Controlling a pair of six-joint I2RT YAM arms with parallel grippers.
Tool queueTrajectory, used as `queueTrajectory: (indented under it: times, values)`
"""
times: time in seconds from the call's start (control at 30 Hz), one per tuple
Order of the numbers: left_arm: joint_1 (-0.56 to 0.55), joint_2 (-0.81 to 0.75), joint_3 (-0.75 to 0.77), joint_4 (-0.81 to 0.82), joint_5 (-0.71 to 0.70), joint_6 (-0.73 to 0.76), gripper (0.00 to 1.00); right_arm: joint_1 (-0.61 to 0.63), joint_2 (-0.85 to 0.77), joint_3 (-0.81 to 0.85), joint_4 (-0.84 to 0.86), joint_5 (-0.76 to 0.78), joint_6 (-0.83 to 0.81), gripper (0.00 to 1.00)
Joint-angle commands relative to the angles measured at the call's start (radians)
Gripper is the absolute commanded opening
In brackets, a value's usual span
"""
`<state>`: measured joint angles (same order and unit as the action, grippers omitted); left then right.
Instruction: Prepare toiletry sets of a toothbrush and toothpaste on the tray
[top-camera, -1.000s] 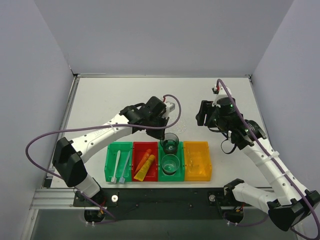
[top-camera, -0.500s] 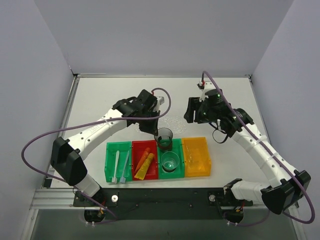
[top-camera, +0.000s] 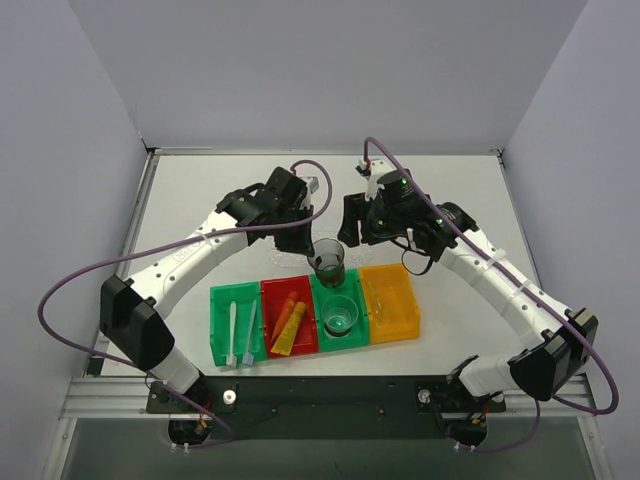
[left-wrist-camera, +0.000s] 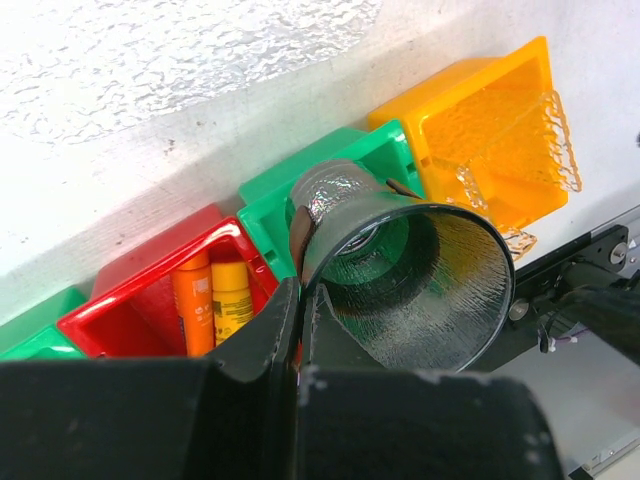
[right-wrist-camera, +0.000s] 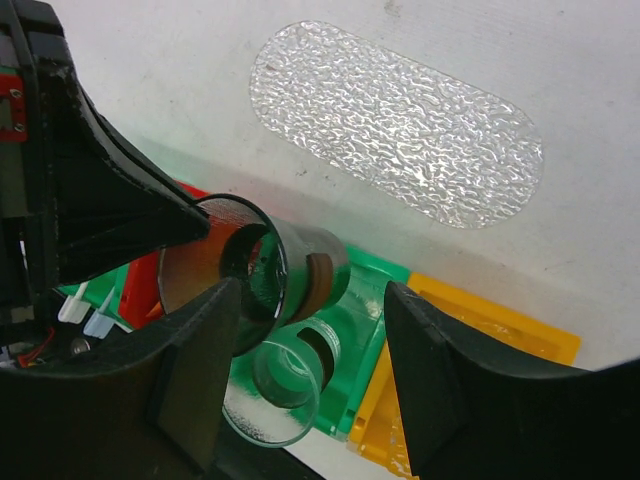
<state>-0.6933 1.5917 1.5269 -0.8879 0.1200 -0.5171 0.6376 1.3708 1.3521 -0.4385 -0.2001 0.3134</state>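
My left gripper (top-camera: 312, 246) is shut on the rim of a clear cup (top-camera: 327, 263) and holds it above the middle green bin (top-camera: 352, 296); it shows in the left wrist view (left-wrist-camera: 297, 292) with the cup (left-wrist-camera: 410, 270). My right gripper (top-camera: 350, 232) is open beside that cup (right-wrist-camera: 270, 255), both its jaws (right-wrist-camera: 310, 345) to the right of it without touching. The white toothbrush (top-camera: 233, 328) and pale blue toothbrush (top-camera: 250, 326) lie in the left green bin. The orange tube (top-camera: 287, 311) and yellow-orange tube (top-camera: 291, 334) lie in the red bin (top-camera: 273, 293). The clear textured tray (right-wrist-camera: 395, 120) lies bare behind the bins.
A second clear cup (top-camera: 340, 319) stands in the middle green bin. The orange bin (top-camera: 392, 310) at the right end holds a clear textured piece (left-wrist-camera: 505, 135). Both arms crowd the space above the tray.
The left gripper has carried the cup up and back from the green bin. The right arm has swung left until its open jaws are beside the cup.
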Motion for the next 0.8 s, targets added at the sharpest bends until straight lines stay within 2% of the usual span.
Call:
queueTrajectory:
  times: [0.0,0.13,0.3,0.53,0.77]
  values:
    - [0.067,-0.073,0.027,0.044,0.027,0.008,0.00,-0.015,-0.006,0.032,-0.016,0.056,-0.004,0.55]
    - [0.169,-0.108,0.007,0.047,0.030,0.057,0.00,-0.106,-0.061,-0.008,-0.035,0.067,0.010,0.55]
    - [0.271,-0.096,0.038,0.082,0.047,0.129,0.00,-0.243,-0.131,-0.158,-0.040,0.022,0.007,0.51]
    - [0.340,-0.056,0.067,0.092,0.046,0.210,0.00,-0.351,-0.131,-0.321,-0.039,-0.024,-0.050,0.38]
    - [0.400,-0.052,0.062,0.093,0.092,0.252,0.00,-0.430,-0.139,-0.455,-0.008,-0.056,-0.045,0.35]
